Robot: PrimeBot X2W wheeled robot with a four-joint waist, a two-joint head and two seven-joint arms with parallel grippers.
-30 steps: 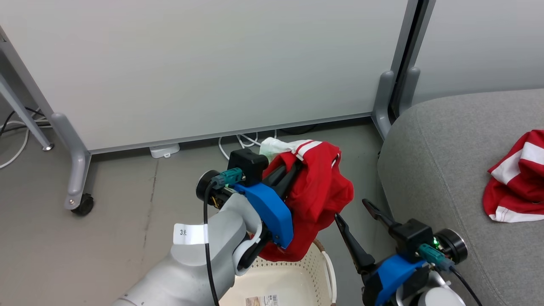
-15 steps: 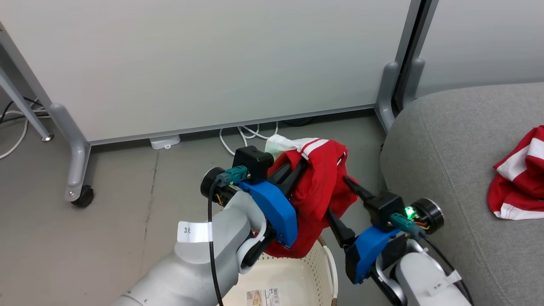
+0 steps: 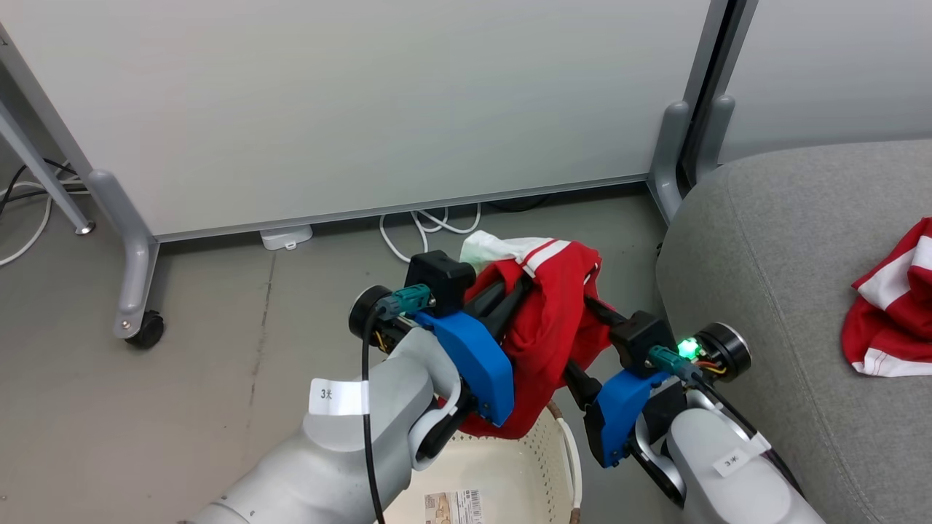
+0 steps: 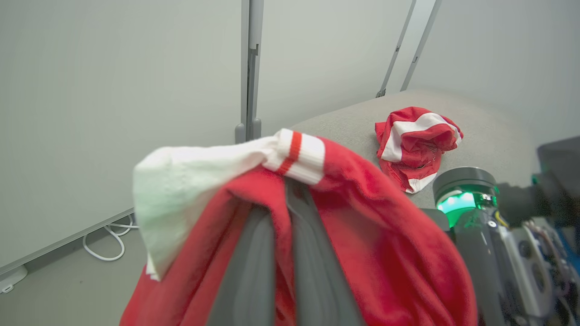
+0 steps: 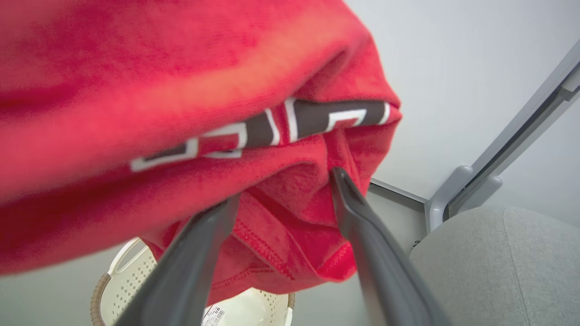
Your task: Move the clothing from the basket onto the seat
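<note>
1. Plainly, the left arm reached forward from the lower left of the head view, its pale forearm angled upward. The left end effector (image 3: 518, 285) was clenched on the held garment (image 3: 546, 320), its two dark fingers pressed together with red cloth draped over them.
2. The right arm came up from the lower right, wrist turned inward toward the left arm. The right end effector (image 5: 284, 186) stood released, its fingers spread wide, with a hanging fold of the same garment between them.
3. The held garment hung in the air above the far rim of the basket (image 3: 562, 451), and a white cuff with a red stripe stuck out at its top.
4. The other garment (image 3: 892, 313) lay crumpled on the seat (image 3: 764, 276), well apart from both arms.
5. The seat's rounded edge ran just beside the right wrist, with open grey cushion between that edge and the other garment.
6. Beyond the arms, the floor (image 3: 218, 327) stretched to a partition panel (image 3: 364, 109). White cables (image 3: 426, 225) lay at the panel's foot, and a castered leg (image 3: 138, 320) stood off to the left.
</note>
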